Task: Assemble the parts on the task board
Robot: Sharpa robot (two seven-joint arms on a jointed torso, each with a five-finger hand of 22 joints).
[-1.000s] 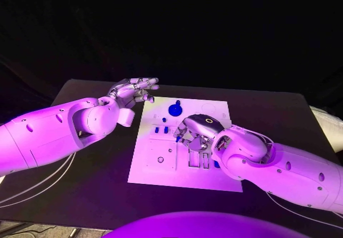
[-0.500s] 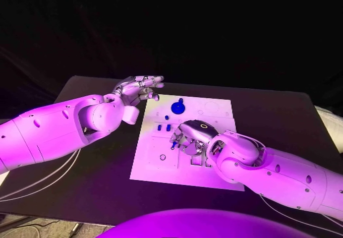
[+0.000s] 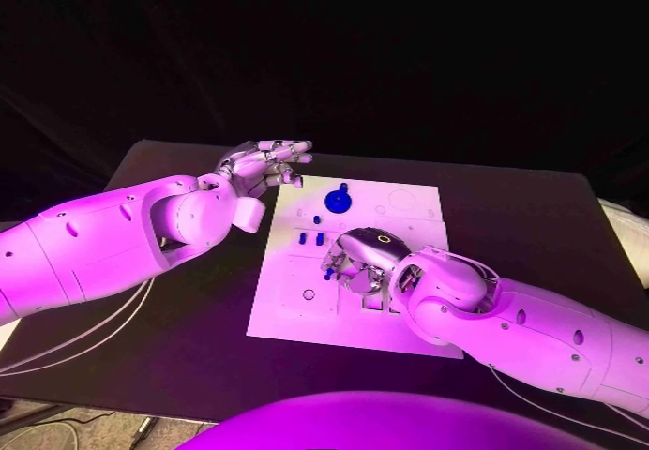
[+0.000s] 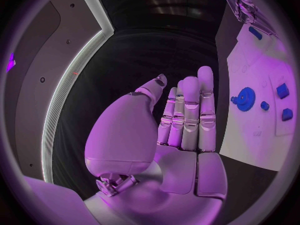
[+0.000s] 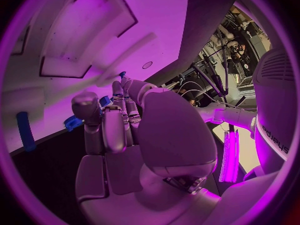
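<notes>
My left hand (image 3: 263,165) hovers flat and empty at upper left, off the task board's (image 3: 291,314) corner. Centre frame, my right hand (image 3: 360,259) sits curled over the board, a small blue part (image 3: 326,273) at its fingers (image 3: 341,270); whether they're gripping it, I can't tell.

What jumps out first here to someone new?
The white task board in the middle of the black table, with a blue gear-like part near its far edge. The right hand is down over the board's middle, pinching a small blue part. The left hand hangs flat-fingered and empty off the board's far-left corner.
</notes>
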